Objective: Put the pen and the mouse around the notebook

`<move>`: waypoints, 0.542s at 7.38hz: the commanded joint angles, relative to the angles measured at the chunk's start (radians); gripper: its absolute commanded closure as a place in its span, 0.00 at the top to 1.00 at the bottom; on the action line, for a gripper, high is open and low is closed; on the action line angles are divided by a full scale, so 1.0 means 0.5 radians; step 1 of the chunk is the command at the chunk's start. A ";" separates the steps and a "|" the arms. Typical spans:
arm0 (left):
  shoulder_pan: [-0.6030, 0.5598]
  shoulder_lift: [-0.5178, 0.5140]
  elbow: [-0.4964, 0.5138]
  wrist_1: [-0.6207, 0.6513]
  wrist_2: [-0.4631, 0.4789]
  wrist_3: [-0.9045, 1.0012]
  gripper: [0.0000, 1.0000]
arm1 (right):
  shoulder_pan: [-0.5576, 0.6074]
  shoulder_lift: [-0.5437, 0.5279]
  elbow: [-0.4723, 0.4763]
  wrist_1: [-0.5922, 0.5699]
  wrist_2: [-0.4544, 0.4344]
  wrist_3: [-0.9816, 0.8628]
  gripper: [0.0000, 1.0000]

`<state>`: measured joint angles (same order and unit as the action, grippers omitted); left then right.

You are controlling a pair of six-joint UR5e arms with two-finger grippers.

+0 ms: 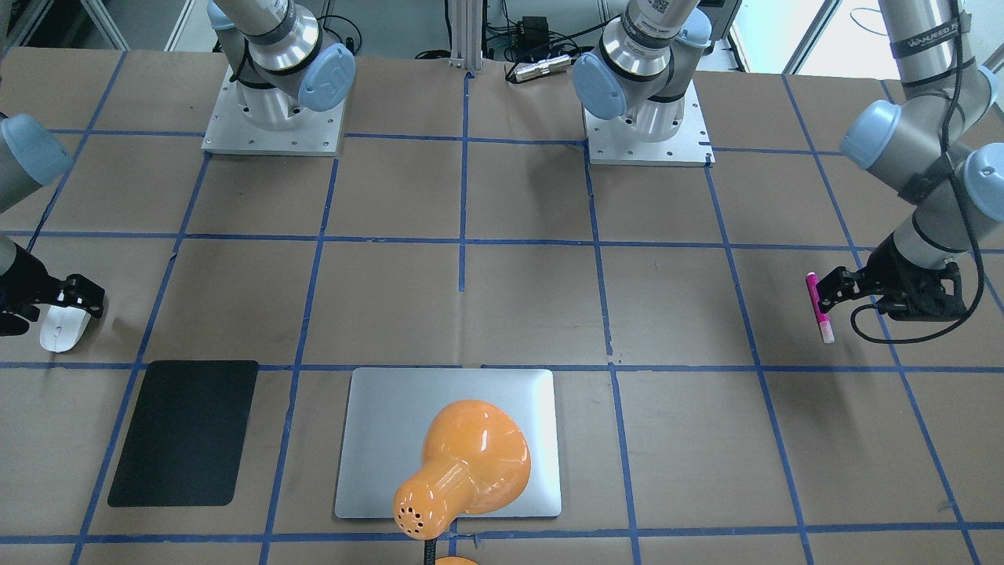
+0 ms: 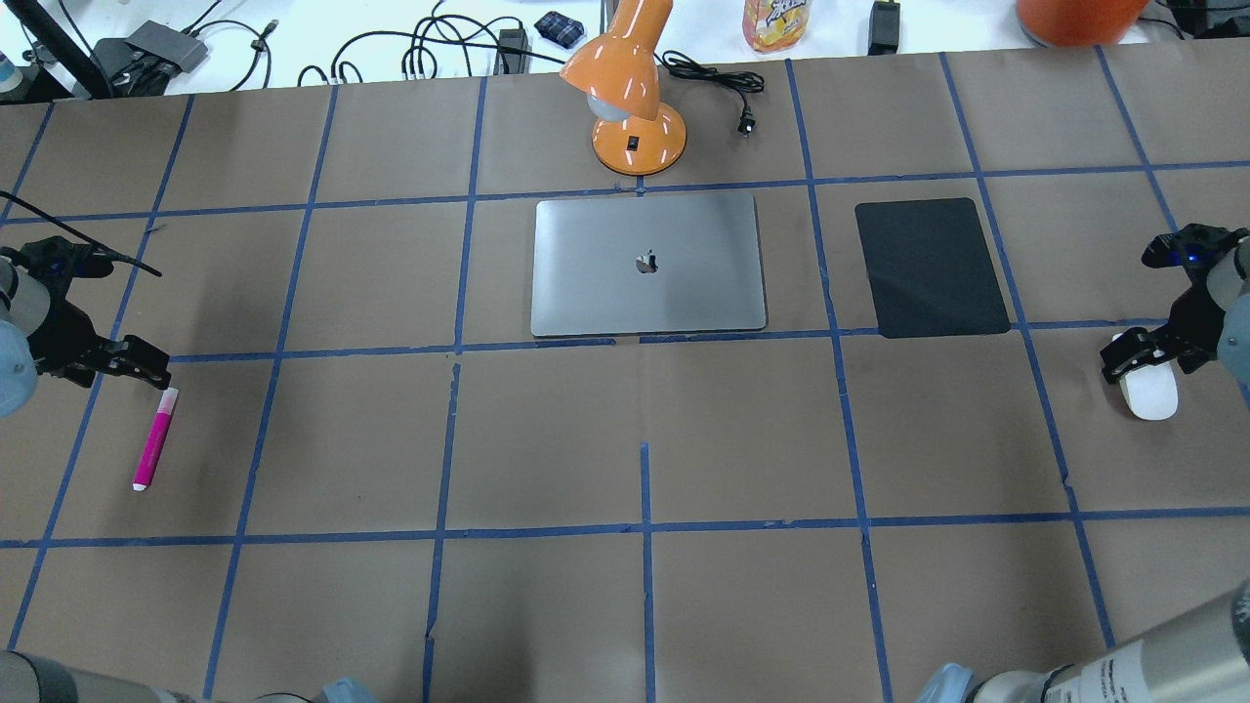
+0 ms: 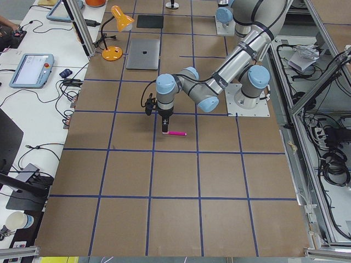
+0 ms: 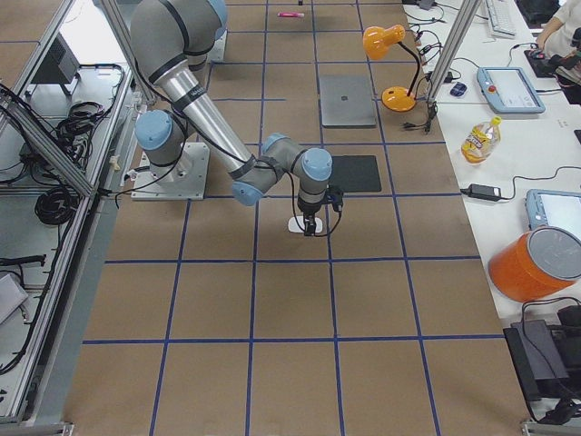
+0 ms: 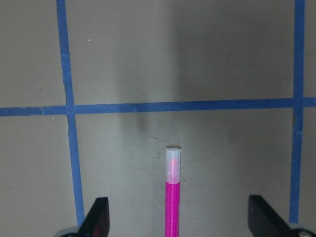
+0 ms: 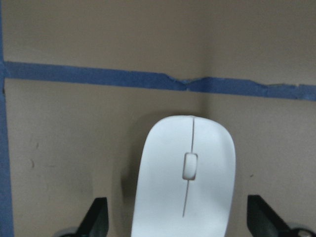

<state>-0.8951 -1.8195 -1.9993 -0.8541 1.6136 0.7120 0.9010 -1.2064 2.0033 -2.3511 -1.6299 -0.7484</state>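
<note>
My left gripper (image 5: 180,219) has its jaws spread wide, with the pen (image 5: 172,197) lying below them on the table (image 2: 742,439), touching neither finger, its pale cap pointing away from my wrist. My right gripper (image 6: 177,217) is spread as wide, either side of the mouse (image 6: 185,182), with a gap on both sides. The pen lies near the table's left edge and the mouse near its right edge. Both are well apart from the notebook (image 2: 646,264), which lies mid-table toward the far edge. A black mat (image 2: 930,266) lies between notebook and mouse, and a lamp (image 2: 635,88) stands just beyond the notebook.
</note>
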 commanded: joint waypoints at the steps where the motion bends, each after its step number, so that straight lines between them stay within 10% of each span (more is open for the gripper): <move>1: 0.108 -0.021 -0.045 0.009 -0.052 0.018 1.00 | -0.001 0.029 -0.003 -0.007 -0.011 0.064 0.96; 4: 0.137 -0.089 -0.048 0.002 -0.123 0.147 0.97 | 0.002 0.023 -0.012 -0.001 0.017 0.131 0.45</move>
<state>-0.8314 -1.8550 -2.0227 -0.8518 1.5565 0.7725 0.9011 -1.1942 2.0001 -2.3526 -1.6271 -0.6936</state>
